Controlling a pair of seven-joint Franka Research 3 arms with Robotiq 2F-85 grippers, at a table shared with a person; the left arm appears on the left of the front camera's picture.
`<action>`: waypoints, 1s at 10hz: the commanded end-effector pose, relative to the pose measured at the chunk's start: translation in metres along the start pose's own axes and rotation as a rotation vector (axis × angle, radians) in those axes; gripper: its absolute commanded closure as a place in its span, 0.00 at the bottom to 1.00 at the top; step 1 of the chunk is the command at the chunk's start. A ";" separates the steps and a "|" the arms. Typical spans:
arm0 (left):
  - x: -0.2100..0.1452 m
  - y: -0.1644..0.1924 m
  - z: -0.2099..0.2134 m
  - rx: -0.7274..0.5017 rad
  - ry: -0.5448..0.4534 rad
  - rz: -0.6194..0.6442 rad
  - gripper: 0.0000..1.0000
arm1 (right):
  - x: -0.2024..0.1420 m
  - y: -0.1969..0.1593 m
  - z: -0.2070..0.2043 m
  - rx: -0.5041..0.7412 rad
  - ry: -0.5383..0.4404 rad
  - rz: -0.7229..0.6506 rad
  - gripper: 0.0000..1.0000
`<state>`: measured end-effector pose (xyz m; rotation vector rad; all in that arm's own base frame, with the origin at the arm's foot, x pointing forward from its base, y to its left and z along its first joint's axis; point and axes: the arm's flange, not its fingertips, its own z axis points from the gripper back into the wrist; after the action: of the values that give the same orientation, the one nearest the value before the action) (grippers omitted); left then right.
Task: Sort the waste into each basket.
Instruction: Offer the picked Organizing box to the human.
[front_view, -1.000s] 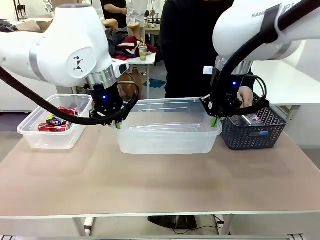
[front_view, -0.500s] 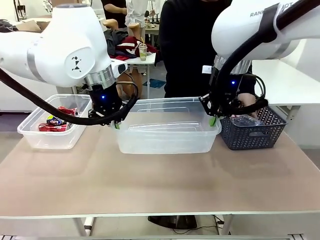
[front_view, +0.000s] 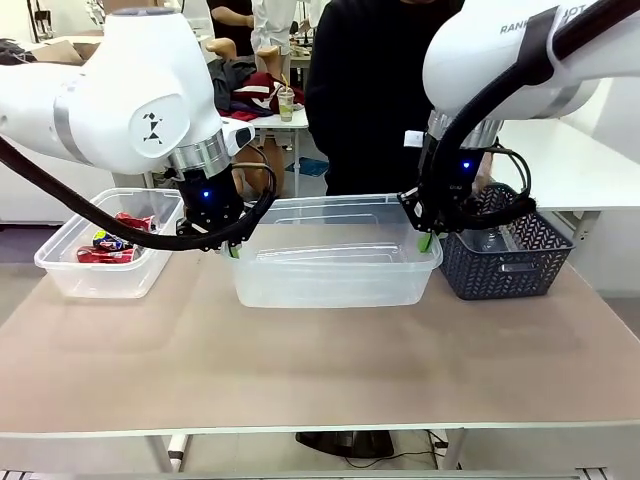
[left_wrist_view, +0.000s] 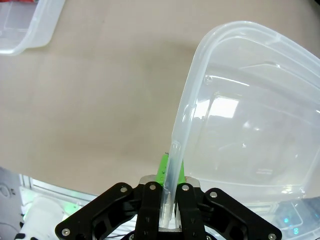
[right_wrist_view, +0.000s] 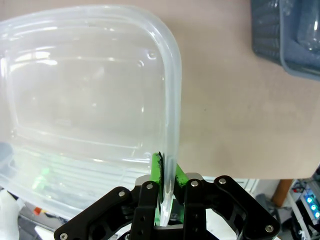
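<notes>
Mid-table (front_view: 300, 360), left gripper (front_view: 232, 248) and right gripper (front_view: 428, 240) stayed clamped on the empty tub (front_view: 335, 275)'s 9 and 3 o'clock rims, while the person (front_view: 370, 100) had pulled back from the dark basket (front_view: 505, 270), so probably a handover's coming.

2 clear tubs are sitting on the counter (front_view: 320, 370), 1 large tub (front_view: 335, 280) and 1 small tub (front_view: 100, 282), with 1 dark basket (front_view: 505, 272); the red cans (front_view: 100, 256) are bunching beyond counting.

The left arm (front_view: 130, 90) bends down at the wrist. The left hand (front_view: 232, 248) points downward and is clamped tight on one end rim of the tub (front_view: 330, 285). The right arm (front_view: 500, 50) mirrors it, and the right hand (front_view: 428, 240) points downward, pinched closed on the opposite end rim.
</notes>
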<state>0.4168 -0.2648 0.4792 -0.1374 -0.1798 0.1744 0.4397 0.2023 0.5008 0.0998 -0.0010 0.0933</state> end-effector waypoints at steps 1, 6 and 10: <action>0.002 0.008 0.001 -0.001 -0.013 0.016 1.00 | 0.000 0.002 0.004 0.004 0.004 0.024 1.00; 0.002 0.008 0.001 -0.001 -0.013 0.016 1.00 | 0.000 0.002 0.004 0.004 0.004 0.024 1.00; 0.002 0.008 0.001 -0.001 -0.013 0.016 1.00 | 0.000 0.002 0.004 0.004 0.004 0.024 1.00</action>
<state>0.4167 -0.2647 0.4791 -0.1373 -0.1796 0.1744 0.4397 0.2024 0.5007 0.0998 -0.0009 0.0934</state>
